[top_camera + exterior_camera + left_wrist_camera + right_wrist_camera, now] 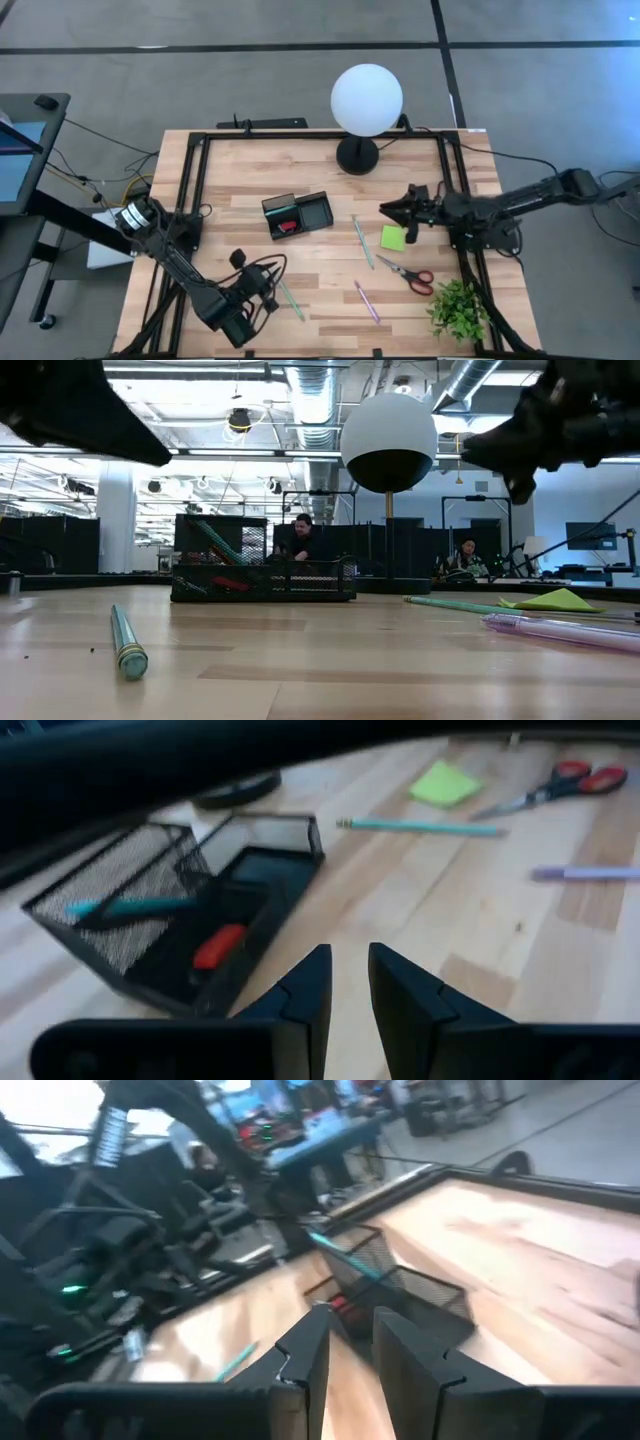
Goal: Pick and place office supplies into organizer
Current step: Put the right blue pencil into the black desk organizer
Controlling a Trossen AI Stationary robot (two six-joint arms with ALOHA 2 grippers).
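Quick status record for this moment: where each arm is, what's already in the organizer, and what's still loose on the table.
left gripper: near front edge of table, jaws slightly apart, holding nothing
right gripper: above table right of centre, near sticky pad, holding nothing
organizer: centre of table
in organizer: teal pen, red item
loose: sticky pad, scissors, pink pen, green pen, teal pen by left gripper

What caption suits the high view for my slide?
Both grippers hover empty; organizer partly filled, scissors still out.
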